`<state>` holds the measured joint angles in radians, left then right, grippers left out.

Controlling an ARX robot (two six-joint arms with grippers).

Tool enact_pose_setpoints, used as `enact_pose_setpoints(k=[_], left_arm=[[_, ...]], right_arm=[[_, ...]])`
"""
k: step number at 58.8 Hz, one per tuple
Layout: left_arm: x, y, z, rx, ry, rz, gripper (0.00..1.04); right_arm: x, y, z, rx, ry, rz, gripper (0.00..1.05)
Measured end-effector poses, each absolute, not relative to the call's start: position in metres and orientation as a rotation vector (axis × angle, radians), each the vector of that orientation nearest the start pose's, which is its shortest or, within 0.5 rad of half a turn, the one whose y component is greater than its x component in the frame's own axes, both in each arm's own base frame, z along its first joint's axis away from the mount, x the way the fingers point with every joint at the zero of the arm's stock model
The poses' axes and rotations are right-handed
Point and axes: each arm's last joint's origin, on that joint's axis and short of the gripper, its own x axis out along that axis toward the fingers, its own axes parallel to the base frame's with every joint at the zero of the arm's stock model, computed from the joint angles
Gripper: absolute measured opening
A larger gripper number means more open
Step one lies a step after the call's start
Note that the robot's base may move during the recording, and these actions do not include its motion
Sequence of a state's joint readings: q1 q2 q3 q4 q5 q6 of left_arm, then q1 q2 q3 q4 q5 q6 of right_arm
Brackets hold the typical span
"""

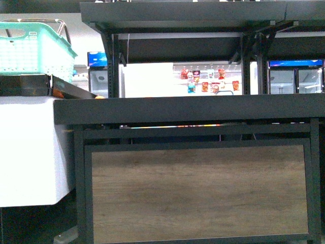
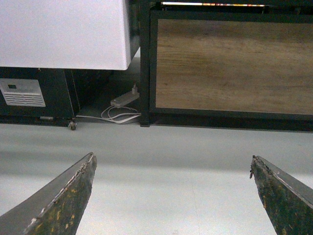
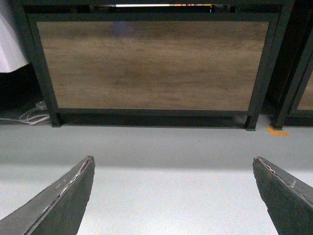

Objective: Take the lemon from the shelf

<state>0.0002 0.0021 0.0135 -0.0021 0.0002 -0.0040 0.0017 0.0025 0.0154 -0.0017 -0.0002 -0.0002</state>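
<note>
Stage: very start; nothing grasped, nothing lifted.
Left claw (image 2: pixel 172 159): spread wide, empty, low above bare floor (image 2: pixel 161 142).
Right claw (image 3: pixel 173 159): spread wide too, empty, likewise low above floor.
Shelf (image 1: pixel 193 109): ahead of both claws and well apart from them; only its wood panel (image 3: pixel 151 63) faces the claws, with the trays above claw level.
Lemon: not visible in any view; probably on a tray, hidden behind the raised rim.
Speck (image 1: pixel 99 96): small orange-yellow bit at the tray's left end, up and left of the left claw; too small to name.
Done: nothing yet, judging from open, empty claws.
Left: raise a claw to tray height, find lemon, reach over rim, close on it, lift it clear.
</note>
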Motion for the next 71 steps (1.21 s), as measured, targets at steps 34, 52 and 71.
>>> enact_pose_setpoints(k=[34,52,71], left_arm=[[0.097,0.0,0.1678,-0.004,-0.009,0.0,0.97],[0.097,0.0,0.1678,-0.004,-0.009,0.0,0.97],[0.097,0.0,0.1676,-0.004,-0.009,0.0,0.97]], right_arm=[[0.0969,0.0002,0.1684,0.0,-0.011,0.002,0.97],[0.0969,0.0002,0.1684,0.0,-0.011,0.002,0.97],[0.0969,0.0002,0.1684,0.0,-0.011,0.002,0.97]])
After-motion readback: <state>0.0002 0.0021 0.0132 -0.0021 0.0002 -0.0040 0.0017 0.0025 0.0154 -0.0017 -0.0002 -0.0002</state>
